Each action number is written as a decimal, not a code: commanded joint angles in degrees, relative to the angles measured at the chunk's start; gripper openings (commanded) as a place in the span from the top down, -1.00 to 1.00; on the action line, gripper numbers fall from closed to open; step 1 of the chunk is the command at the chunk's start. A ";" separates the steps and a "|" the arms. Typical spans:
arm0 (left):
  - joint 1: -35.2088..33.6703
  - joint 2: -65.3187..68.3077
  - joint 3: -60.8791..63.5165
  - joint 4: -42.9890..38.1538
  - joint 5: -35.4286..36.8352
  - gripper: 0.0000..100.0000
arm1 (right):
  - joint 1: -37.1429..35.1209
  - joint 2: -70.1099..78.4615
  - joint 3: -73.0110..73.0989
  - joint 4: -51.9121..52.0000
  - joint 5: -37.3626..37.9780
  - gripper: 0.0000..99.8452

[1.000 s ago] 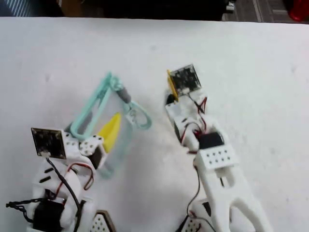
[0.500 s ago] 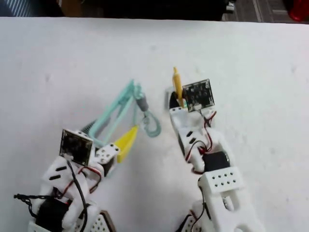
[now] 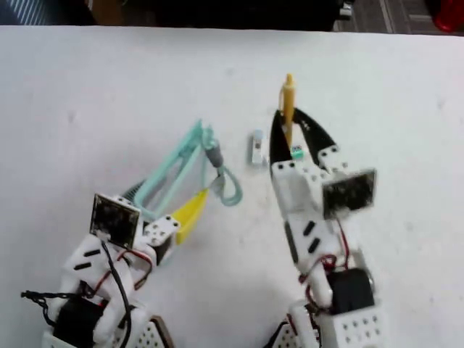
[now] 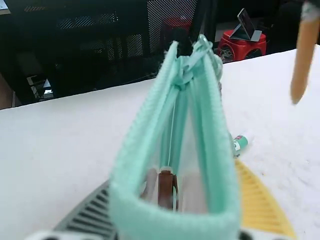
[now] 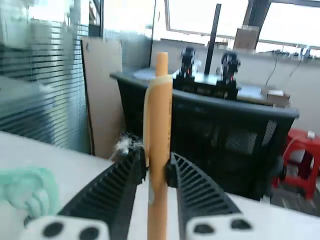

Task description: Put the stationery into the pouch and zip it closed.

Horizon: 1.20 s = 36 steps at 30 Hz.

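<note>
- While the right fingers (image 5: 117, 182) are clamped around the middle of the pen (image 5: 159, 100), a good length of the pen stands free above and below them. In my judgement such a hold lets it pivot or slip when the arm swings.
- The left fingers (image 3: 190, 209) are closed on the near end of the pouch (image 3: 174, 163) and hold it up on its edge, left of the pen and apart from it. The grip takes only that end, so a push from the pen could twist the pouch or pull it loose.
- The pouch mouth gapes, but only as a narrow slot between the mint zip tapes. A pen brought in upright or off-line would likely catch a tape and fold the opening shut.
- The cord loop (image 3: 228, 187) at the pouch's far end lies on the side facing the pen, where it could snag an approaching tip.
- A small white item (image 3: 257, 147) and a green-capped item (image 3: 296, 152) lie on the table (image 3: 109, 80) beside the right fingers. A low sweep could knock them out of reach.
- If the pen goes in only partway, I expect the zip to jam on it.
</note>
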 commanded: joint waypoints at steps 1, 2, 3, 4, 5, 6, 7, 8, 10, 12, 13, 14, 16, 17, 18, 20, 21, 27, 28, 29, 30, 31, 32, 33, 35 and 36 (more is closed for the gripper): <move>1.27 0.48 0.09 -1.32 -0.35 0.46 | -1.10 -6.37 -8.09 1.01 -0.62 0.97; 1.63 0.48 0.09 -1.32 -0.35 0.46 | -2.42 -6.99 -9.93 1.01 -0.62 0.97; 2.33 0.48 0.09 -1.32 -0.35 0.46 | -4.00 -7.08 -12.04 1.01 -0.62 0.97; 3.12 0.48 0.09 -1.32 -0.44 0.46 | -5.76 -6.73 -14.15 1.10 -0.62 0.97; 3.82 0.48 0.09 -1.32 -0.44 0.46 | -7.34 -6.11 -16.26 1.19 -0.62 0.97; 4.35 0.48 0.18 -1.23 -0.44 0.46 | -8.66 -5.05 -18.46 1.89 -0.62 0.97; 4.62 0.48 0.62 -1.23 -0.44 0.46 | -9.71 -3.65 -20.66 3.03 -0.79 0.97; 4.53 0.48 0.97 -1.32 -0.44 0.46 | -10.68 -1.89 -22.86 3.74 -1.85 0.97; 4.53 0.48 1.41 -2.02 -0.44 0.46 | -12.09 2.95 -27.16 4.26 -6.24 0.97; 4.53 0.48 2.29 -3.16 -0.44 0.46 | -14.37 8.84 -31.12 4.35 -10.20 0.97; 4.18 0.48 2.64 -3.69 -0.44 0.46 | -16.04 11.82 -33.05 4.62 -11.52 0.97; 4.09 0.48 2.90 -4.13 -0.44 0.46 | -17.89 14.73 -35.16 5.85 -11.96 0.97; 4.09 0.48 2.99 -4.13 -0.44 0.46 | -21.41 19.74 -38.95 9.89 -12.40 0.97; 4.09 0.48 2.99 -4.13 -0.44 0.46 | -23.25 21.93 -40.53 11.74 -12.40 0.97; 4.09 0.48 3.08 -4.13 -0.44 0.46 | -25.01 23.78 -41.76 13.32 -12.40 0.97; 4.09 0.48 3.08 -4.13 -0.44 0.46 | -27.56 26.86 -43.08 14.90 -12.40 0.97; 4.09 0.48 3.08 -4.13 -0.44 0.46 | -28.44 27.91 -43.16 14.99 -12.40 0.97; 4.09 0.48 3.08 -4.13 -0.44 0.46 | -29.85 30.11 -39.82 15.16 -12.40 0.97; 4.09 0.48 3.08 -4.13 -0.44 0.46 | -29.85 30.02 -39.03 15.25 -12.40 0.97; 4.09 0.48 3.08 -4.13 -0.44 0.46 | -29.93 30.02 -38.33 15.25 -12.40 0.97; 4.09 0.48 3.08 -4.13 -0.44 0.46 | -29.93 30.02 -37.63 15.25 -12.40 0.97; 4.09 0.48 3.08 -4.13 -0.44 0.46 | -29.93 30.02 -36.84 15.25 -12.22 0.97; 4.09 0.48 3.08 -4.13 -0.44 0.46 | -29.93 30.02 -36.04 15.25 -12.04 0.97; 4.09 0.48 3.08 -4.13 -0.44 0.46 | -29.93 30.02 -35.25 15.25 -12.04 0.97; 4.09 0.48 3.08 -4.13 -0.44 0.46 | -29.93 30.02 -34.02 15.25 -12.04 0.97; 4.09 0.48 3.08 -4.13 -0.44 0.46 | -29.93 30.02 -33.76 15.25 -12.04 0.97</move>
